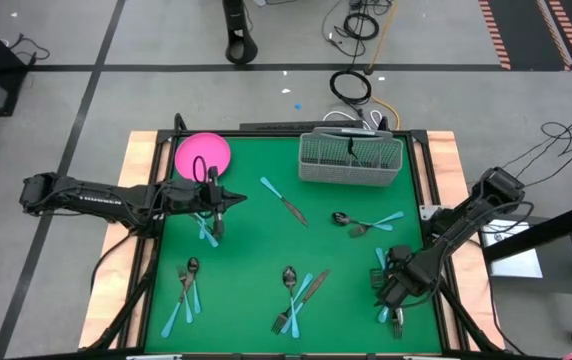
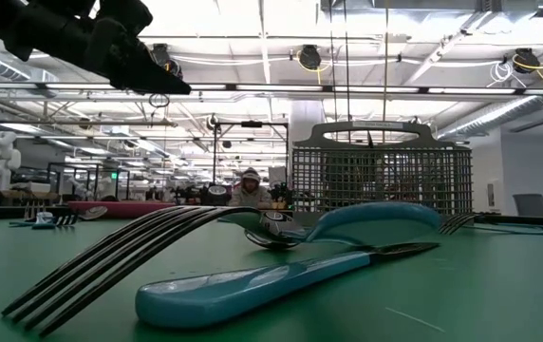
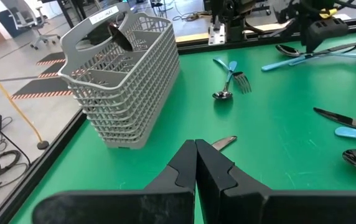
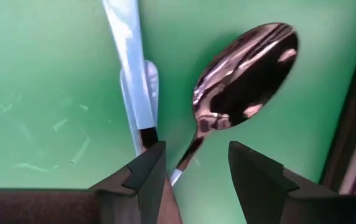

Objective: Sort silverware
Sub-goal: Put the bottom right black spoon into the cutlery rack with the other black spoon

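— Silverware (image 1: pixel 291 290) lies scattered over your green worktop (image 1: pixel 266 240), clusters front and right. Where's your right claw (image 1: pixel 391 288)?

— Low at the front right corner, fingers spread either side of a spoon (image 4: pixel 246 68).

— And the left claw (image 1: pixel 218 205)?

— Pinched shut on nothing, near the pink plate (image 1: pixel 202 153).

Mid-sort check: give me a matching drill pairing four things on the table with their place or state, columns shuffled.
Column A
1. pink plate
2. wire basket
3. left end effector
4. right end effector

Column B
a. fingers open, low over a spoon near the table's front right corner
b. back left corner of the green mat
c. fingers shut, nothing between them
d. back edge, right of centre

Pairs: 1-b, 2-d, 3-c, 4-a
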`<move>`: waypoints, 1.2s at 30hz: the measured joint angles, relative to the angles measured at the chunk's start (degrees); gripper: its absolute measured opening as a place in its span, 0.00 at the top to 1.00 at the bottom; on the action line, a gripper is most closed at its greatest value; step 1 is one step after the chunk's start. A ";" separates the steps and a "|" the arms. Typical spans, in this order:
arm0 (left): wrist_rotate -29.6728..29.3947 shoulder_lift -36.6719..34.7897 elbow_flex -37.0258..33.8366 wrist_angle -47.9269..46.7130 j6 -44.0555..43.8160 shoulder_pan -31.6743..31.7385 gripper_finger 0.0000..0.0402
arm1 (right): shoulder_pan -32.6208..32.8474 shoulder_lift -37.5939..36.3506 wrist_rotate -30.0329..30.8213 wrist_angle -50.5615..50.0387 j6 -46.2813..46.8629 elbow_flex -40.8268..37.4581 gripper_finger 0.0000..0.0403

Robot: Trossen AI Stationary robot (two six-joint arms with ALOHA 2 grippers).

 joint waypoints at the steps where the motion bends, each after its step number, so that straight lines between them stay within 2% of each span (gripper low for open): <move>1: 0.00 -0.01 0.00 0.00 0.00 -0.01 1.00 | 0.01 0.00 0.01 0.88 0.02 -0.34 0.59; 9: -0.03 -0.02 0.00 -0.02 0.00 -0.01 1.00 | 0.02 0.08 -0.98 3.02 0.02 -1.15 0.61; 21: -0.42 0.00 0.00 -0.05 0.00 0.02 1.00 | 0.59 2.93 -2.07 8.63 -0.03 -2.55 0.79; 26: -0.39 0.00 0.00 -0.08 0.00 0.02 1.00 | 0.63 3.16 -1.95 8.48 -0.55 -2.59 0.83; 36: -0.36 0.00 0.00 -0.05 0.00 0.02 1.00 | 0.66 3.47 -2.11 5.69 -1.09 -1.14 0.98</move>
